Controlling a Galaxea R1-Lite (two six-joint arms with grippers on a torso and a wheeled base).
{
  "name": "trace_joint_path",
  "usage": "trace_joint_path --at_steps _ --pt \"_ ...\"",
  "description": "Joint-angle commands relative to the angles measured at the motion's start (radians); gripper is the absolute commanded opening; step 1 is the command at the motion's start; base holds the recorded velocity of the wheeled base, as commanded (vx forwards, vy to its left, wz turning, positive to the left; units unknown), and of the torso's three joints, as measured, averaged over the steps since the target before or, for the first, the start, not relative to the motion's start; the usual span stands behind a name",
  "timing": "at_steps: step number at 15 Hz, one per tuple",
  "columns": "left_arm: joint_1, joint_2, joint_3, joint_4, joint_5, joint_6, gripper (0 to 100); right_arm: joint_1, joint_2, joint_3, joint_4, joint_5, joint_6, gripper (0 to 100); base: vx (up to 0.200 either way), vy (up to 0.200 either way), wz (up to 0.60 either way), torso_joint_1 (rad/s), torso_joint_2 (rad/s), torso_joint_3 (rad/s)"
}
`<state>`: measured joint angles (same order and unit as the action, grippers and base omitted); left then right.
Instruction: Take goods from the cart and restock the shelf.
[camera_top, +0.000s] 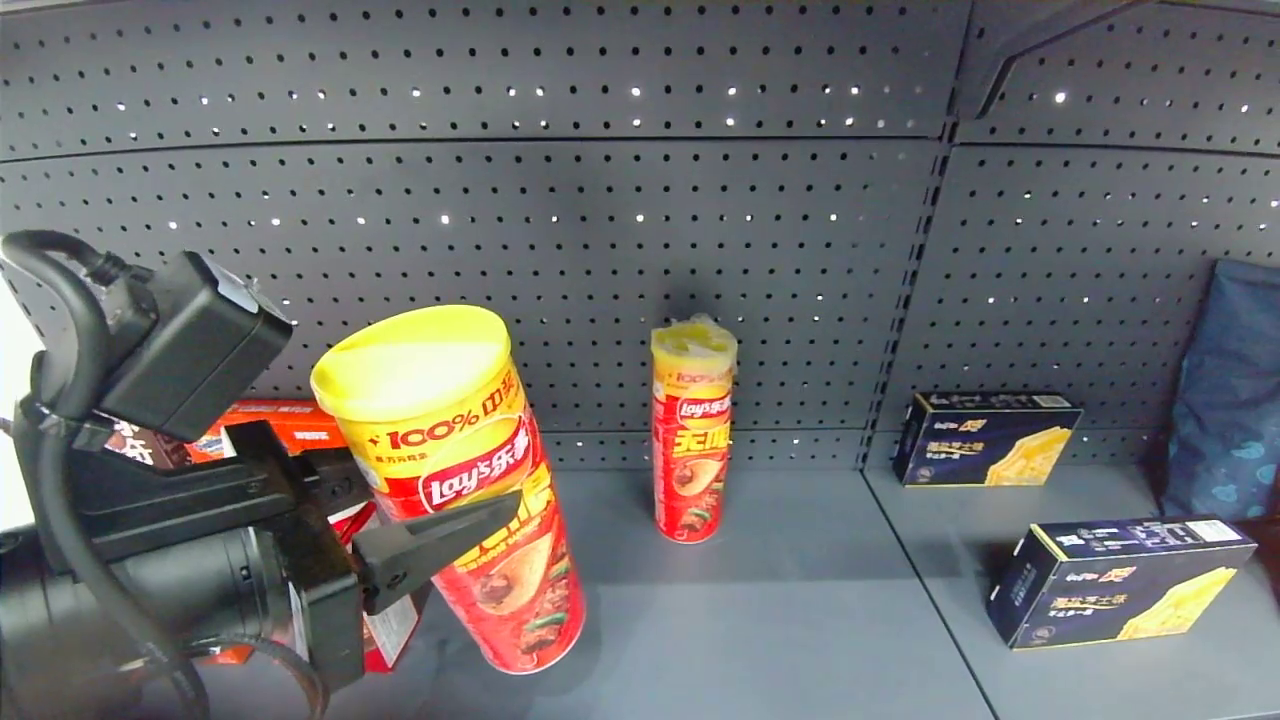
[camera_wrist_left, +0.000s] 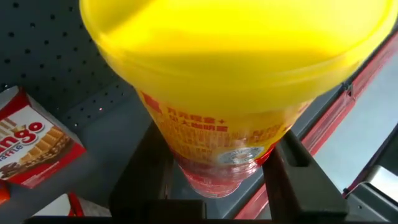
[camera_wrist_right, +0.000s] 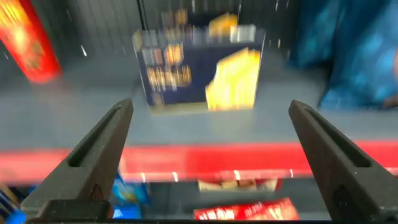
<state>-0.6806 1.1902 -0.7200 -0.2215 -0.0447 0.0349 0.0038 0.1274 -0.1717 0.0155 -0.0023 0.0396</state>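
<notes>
The left hand (camera_top: 455, 520) is clamped on a chips can (camera_top: 450, 450), one dark finger (camera_top: 440, 540) lying across the red label about halfway down its length. The can's long axis runs close to vertical, yellow lid up and red base down, and it leans so the lid sits over the hand while the base kicks out away from it, towards the robot's right. From the left wrist, the lid (camera_wrist_left: 236, 62) fills the space above the hand (camera_wrist_left: 217, 180), with the can's body dropping down between the two fingers. The base is right at the shelf (camera_top: 760, 620); from where I stand I can't tell whether it touches the board or hangs just above it.

Beyond the hand, out past the held can, a second can (camera_top: 692, 430) stands upright near the pegboard wall (camera_top: 600, 220). Just behind the hand, on its other side, lies a red box (camera_top: 270, 420), a wafer pack (camera_wrist_left: 37, 146).

The right hand (camera_wrist_right: 211, 109) has its fingers spread wide apart with nothing between them. Ahead of it runs the shelf's red edge strip (camera_wrist_right: 205, 160), and past that sits one of the dark blue boxes (camera_wrist_right: 199, 68), with a blue bag (camera_wrist_right: 354, 50) to one side.
</notes>
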Motion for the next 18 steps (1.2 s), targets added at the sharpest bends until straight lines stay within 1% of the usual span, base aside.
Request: trace_joint_path --at_steps 1,2,3,4,5,6,7,8,9,10,11,13,14,15,16,17,18 --pt "-0.011 0.008 0.001 0.001 0.0 0.0 0 0.015 0.267 -0.21 0.014 0.018 -0.078 100 0.0 0.0 0.0 0.0 0.0 0.0" --pt "-0.016 0.008 0.005 0.005 0.0 0.0 0 0.018 0.373 -0.278 0.012 0.024 -0.162 100 0.0 0.0 0.0 0.0 0.0 0.0" --pt "-0.016 0.006 0.007 0.007 0.002 0.0 0 0.051 0.454 -0.324 0.012 0.048 -0.179 100 0.0 0.0 0.0 0.0 0.0 0.0" --pt "-0.014 0.005 0.007 0.007 0.002 0.0 0 0.125 0.529 -0.356 0.009 0.093 -0.179 100 0.0 0.0 0.0 0.0 0.0 0.0" --pt "-0.014 0.003 0.007 0.007 0.002 0.0 0 0.18 0.574 -0.379 0.009 0.094 -0.179 100 0.0 0.0 0.0 0.0 0.0 0.0" --pt "-0.011 0.002 0.007 0.007 0.002 0.0 0 0.265 0.653 -0.408 0.009 0.094 -0.173 100 0.0 0.0 0.0 0.0 0.0 0.0" --pt "-0.01 0.002 0.013 0.008 0.002 -0.001 0 0.323 0.721 -0.446 0.011 0.094 -0.161 100 0.0 0.0 0.0 0.0 0.0 0.0" --pt "-0.011 0.002 0.019 0.008 0.002 0.0 0 0.357 0.79 -0.488 0.011 0.094 -0.141 100 0.0 0.0 0.0 0.0 0.0 0.0" --pt "-0.014 0.002 0.022 0.008 0.002 -0.001 0 0.369 0.827 -0.512 0.009 0.094 -0.13 100 0.0 0.0 0.0 0.0 0.0 0.0" --pt "-0.016 0.0 0.044 0.008 0.002 0.0 0 0.4 0.922 -0.583 0.007 0.094 -0.09 100 0.0 0.0 0.0 0.0 0.0 0.0" --pt "-0.016 0.0 0.051 0.007 0.002 0.0 0 0.418 0.959 -0.608 0.006 0.094 -0.069 100 0.0 0.0 0.0 0.0 0.0 0.0" --pt "0.0 -0.001 0.059 0.007 0.0 -0.003 0 0.447 1.061 -0.647 -0.045 0.111 -0.06 100 0.0 0.0 0.0 0.0 0.0 0.0" --pt "0.0 -0.003 0.059 0.005 0.0 -0.01 0 0.463 1.117 -0.655 -0.06 0.12 -0.061 100 0.0 0.0 0.0 0.0 0.0 0.0" --pt "-0.002 -0.003 0.059 0.004 0.0 -0.02 0 0.49 1.196 -0.658 -0.135 0.12 -0.061 100 0.0 0.0 0.0 0.0 0.0 0.0" --pt "-0.002 -0.003 0.059 0.002 0.0 -0.021 0 0.498 1.229 -0.658 -0.178 0.122 -0.061 100 0.0 0.0 0.0 0.0 0.0 0.0" --pt "-0.002 -0.001 0.057 0.002 0.0 -0.021 0 0.519 1.319 -0.663 -0.307 0.134 -0.06 100 0.0 0.0 0.0 0.0 0.0 0.0" --pt "-0.002 -0.001 0.056 0.002 0.0 -0.021 0 0.528 1.356 -0.678 -0.321 0.156 -0.061 100 0.0 0.0 0.0 0.0 0.0 0.0"
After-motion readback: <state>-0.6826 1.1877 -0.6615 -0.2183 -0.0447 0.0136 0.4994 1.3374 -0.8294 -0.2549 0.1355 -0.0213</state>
